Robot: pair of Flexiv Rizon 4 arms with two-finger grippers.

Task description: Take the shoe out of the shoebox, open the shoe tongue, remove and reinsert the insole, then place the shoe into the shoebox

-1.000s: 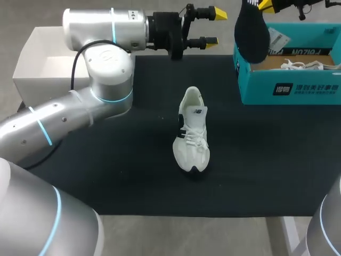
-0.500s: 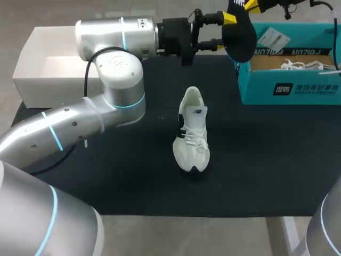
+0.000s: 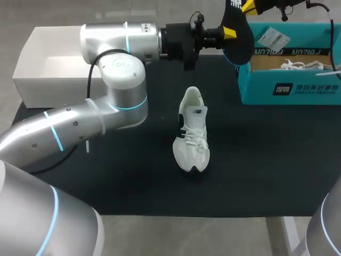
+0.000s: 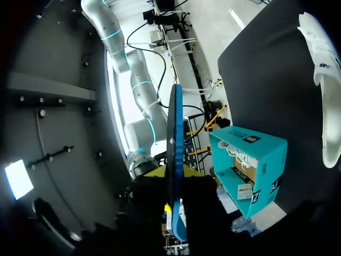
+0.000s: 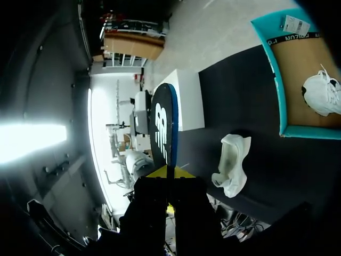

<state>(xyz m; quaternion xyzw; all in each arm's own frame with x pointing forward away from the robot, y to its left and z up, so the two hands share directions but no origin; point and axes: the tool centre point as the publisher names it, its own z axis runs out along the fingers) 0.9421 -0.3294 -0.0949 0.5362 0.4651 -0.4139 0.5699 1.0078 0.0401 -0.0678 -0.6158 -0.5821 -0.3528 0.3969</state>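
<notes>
Right gripper (image 3: 249,6) pinches the insole (image 3: 238,41) by its upper end, holding it over the mat's (image 3: 133,176) far edge, just beside the teal box (image 3: 290,89). Left gripper (image 3: 228,33) grips the same insole from the side, its 2 fingers against opposite faces. Shoe (image 3: 193,130) lies mid-mat, well apart from both grippers, toe toward the robot.
</notes>
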